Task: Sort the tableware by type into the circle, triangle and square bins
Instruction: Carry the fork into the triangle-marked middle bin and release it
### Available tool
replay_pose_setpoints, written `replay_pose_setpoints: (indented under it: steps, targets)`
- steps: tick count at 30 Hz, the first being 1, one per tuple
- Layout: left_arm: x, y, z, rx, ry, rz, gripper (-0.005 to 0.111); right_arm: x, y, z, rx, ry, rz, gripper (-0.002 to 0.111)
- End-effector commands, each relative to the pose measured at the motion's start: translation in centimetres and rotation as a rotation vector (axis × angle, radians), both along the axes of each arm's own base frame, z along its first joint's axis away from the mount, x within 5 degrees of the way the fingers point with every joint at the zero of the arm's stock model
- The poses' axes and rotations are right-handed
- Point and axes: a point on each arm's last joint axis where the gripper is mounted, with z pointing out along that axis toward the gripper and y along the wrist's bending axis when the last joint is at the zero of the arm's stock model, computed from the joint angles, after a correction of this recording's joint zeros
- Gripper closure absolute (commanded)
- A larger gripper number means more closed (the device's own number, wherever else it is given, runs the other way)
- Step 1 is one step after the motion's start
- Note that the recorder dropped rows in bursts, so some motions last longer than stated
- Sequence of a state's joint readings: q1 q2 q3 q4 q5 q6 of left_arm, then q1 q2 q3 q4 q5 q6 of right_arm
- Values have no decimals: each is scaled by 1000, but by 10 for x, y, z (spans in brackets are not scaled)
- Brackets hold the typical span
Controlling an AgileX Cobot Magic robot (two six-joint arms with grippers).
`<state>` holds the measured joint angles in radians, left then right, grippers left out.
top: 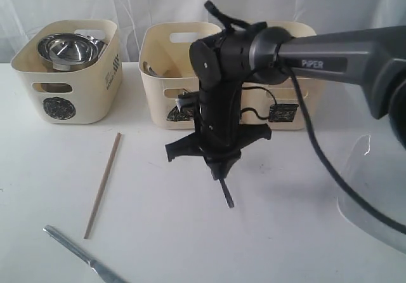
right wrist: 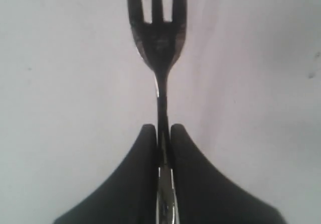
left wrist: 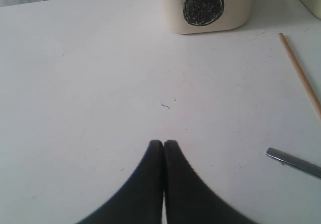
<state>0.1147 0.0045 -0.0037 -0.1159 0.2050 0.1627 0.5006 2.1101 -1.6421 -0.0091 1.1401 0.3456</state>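
Observation:
My right gripper (top: pixel 221 171) points down over the table's middle, in front of the triangle bin (top: pixel 165 54). In the right wrist view this gripper (right wrist: pixel 162 128) is shut on the neck of the steel fork (right wrist: pixel 156 28), whose tines reach past the fingertips; the fork's end (top: pixel 226 195) hangs just above the table. The circle bin (top: pixel 59 108) at the left holds steel cups or bowls (top: pixel 63 49). The square bin (top: pixel 283 113) is largely hidden by the arm. One wooden chopstick (top: pixel 103 184) lies on the table. My left gripper (left wrist: pixel 163 142) is shut and empty, low over bare table.
A flat steel utensil handle (top: pixel 73 247) lies at the front left, also seen beside the left gripper (left wrist: pixel 293 162). The chopstick (left wrist: pixel 301 76) and circle bin (left wrist: pixel 203 7) lie beyond the left gripper. A clear curved plastic piece (top: pixel 371 194) stands at the right edge.

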Motion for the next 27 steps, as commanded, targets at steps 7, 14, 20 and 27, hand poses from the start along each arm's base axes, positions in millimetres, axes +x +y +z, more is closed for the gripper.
replay_pose_setpoints:
  steps: [7, 14, 20, 27]
  targets:
    - [0, 0, -1, -3, -4, 0, 107, 5, 2, 85, 196, -420, 86, 108]
    - [0, 0, -1, -3, -4, 0, 107, 37, 18, 125, 384, -982, 185, 108]
    - [0, 0, -1, -3, -4, 0, 107, 70, 22, 88, 352, -1062, 226, 108]
    - [0, 0, -1, -3, -4, 0, 107, 101, 4, 66, 354, -1143, 185, 108]
